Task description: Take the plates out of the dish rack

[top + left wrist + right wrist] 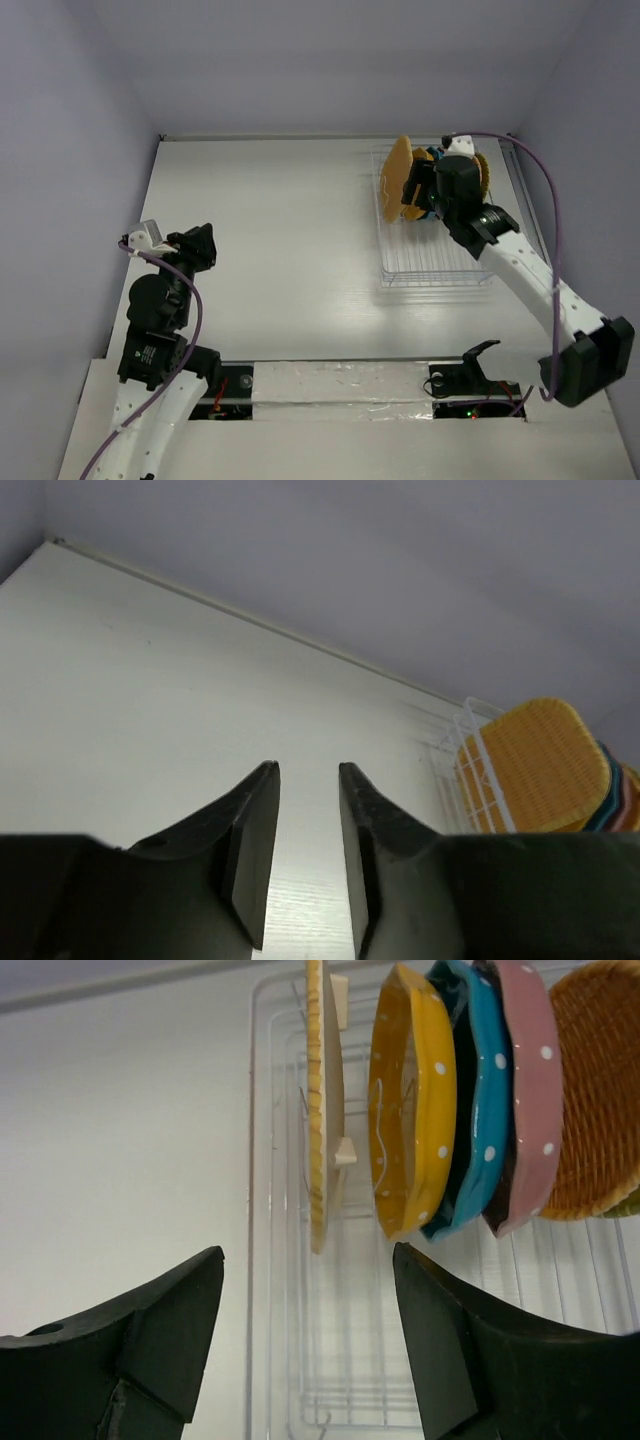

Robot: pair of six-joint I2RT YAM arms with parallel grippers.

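Centring the right claw (308, 1300) matters most; its jaws gape wide and empty, with the thin orange woven-look plate (317, 1110) edge-on ahead between them, upright in the pale wire dish rack (262, 1260) at the far right of the white counter (280, 230); I'd pinch that rim only, clear of the yellow white-dotted round plate (412, 1100) just beside; the left claw (307, 780) sits slightly parted, empty.

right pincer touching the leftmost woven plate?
Apart. The right wrist view shows the right pincer open, with clear gaps on both sides of the edge-on woven plate.
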